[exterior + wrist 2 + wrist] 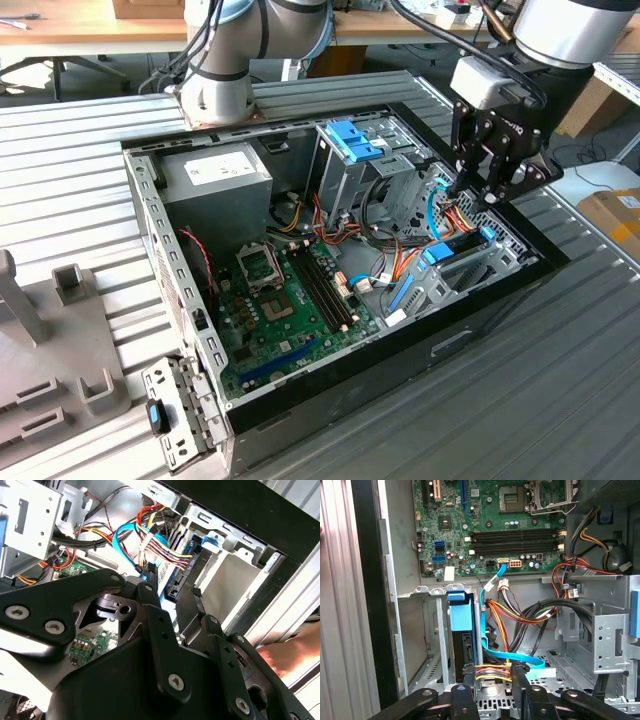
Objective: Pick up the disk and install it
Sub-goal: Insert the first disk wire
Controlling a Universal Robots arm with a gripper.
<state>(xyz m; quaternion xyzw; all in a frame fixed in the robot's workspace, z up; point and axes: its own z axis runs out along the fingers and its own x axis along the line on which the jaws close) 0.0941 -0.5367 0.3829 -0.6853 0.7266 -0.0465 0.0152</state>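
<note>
The disk (455,246) stands on edge in a metal bay at the front corner of the open computer case, on the exterior view's right. Its black body sits in a bright blue carrier. In the first wrist view the disk (460,630) lies in its slot just beyond one fingertip. My gripper (478,195) hangs a little above the bay, open and holding nothing. In the first wrist view my gripper (494,672) has a bundle of coloured wires and a light-blue flat cable behind the gap between its fingers. The second wrist view shows my gripper (171,594) over the disk's connector end (172,582).
The case holds a green motherboard (290,290), a grey power supply (220,180) and a drive cage with a light-blue latch (352,140). A hinged perforated bracket (170,415) lies open outside the near corner. A person's hand (287,652) rests beside the case.
</note>
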